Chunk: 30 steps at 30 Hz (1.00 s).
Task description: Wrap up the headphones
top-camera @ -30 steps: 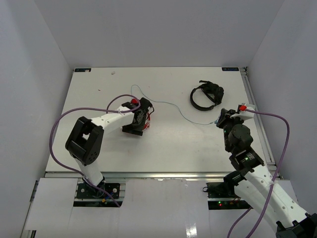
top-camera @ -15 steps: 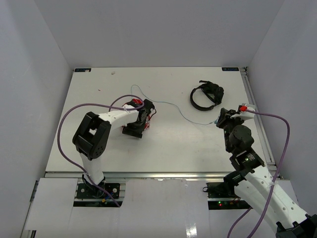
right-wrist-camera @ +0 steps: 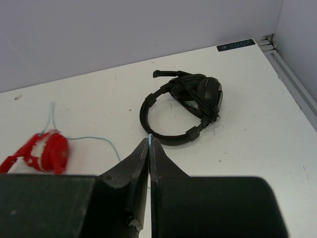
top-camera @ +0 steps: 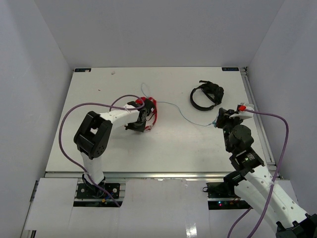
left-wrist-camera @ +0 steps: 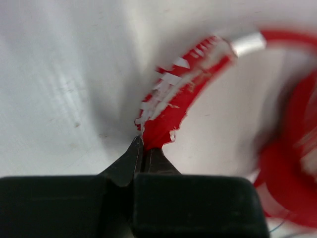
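The red headphones [top-camera: 151, 106] lie a bit left of the middle of the desk [top-camera: 173, 148]. The left fingers [left-wrist-camera: 126, 161] are squeezed shut on the tip of the red headband. The right fingers [right-wrist-camera: 132, 166] are shut too, pinching the thin pale blue cable [top-camera: 184, 115] near the right edge. The black headphones [top-camera: 207, 95] sit close by the cable. If the arms pull too hard, the cable may slip out or catch on the black headphones, and the small grip on the band could slide off.

White table [top-camera: 94, 94] carries black headphones [top-camera: 206, 96] and pale cable [right-wrist-camera: 91, 138].
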{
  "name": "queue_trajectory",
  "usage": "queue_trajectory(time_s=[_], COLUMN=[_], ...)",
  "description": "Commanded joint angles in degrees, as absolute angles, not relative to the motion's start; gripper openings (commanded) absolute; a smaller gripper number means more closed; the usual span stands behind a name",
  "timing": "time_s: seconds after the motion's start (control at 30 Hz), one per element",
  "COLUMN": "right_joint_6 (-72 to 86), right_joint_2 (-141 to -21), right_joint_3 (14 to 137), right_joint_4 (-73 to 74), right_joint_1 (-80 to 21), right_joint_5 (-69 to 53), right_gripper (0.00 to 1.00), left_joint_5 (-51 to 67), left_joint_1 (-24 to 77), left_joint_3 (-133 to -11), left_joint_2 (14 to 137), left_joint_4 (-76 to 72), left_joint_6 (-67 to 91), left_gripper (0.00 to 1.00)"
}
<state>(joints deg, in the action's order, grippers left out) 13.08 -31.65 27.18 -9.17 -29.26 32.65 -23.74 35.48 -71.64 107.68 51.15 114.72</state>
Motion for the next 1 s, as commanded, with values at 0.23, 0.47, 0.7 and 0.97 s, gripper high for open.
queue_trajectory(time_s=[0.23,0.47,0.7,0.97], right_joint_6=[15.1,17.4,17.1,8.9], right_joint_2=[-40.4,-42.1,-42.3,-45.1], right_joint_3=[30.8,30.4,31.5,35.2], right_joint_4=[-8.1,-4.7,-2.2,-5.7], right_joint_1=[-29.1,-29.1,-29.1,-29.9], right_joint_5=[28.9,33.1,27.7,-1.8], right_gripper=[0.08,0.16,0.69,0.74], left_joint_5=[-41.8,-37.8,-32.3,-31.8], left_joint_1=[28.3,28.6,30.7,34.7], left_joint_3=[-66.3,-60.2,-54.8,-55.2], left_joint_2=[95.9,84.6,73.1,71.2], left_joint_4=[51.3,33.5,27.0,26.6], left_joint_6=[79.6,47.6,34.1,31.2], left_gripper=[0.00,0.00,0.00,0.00])
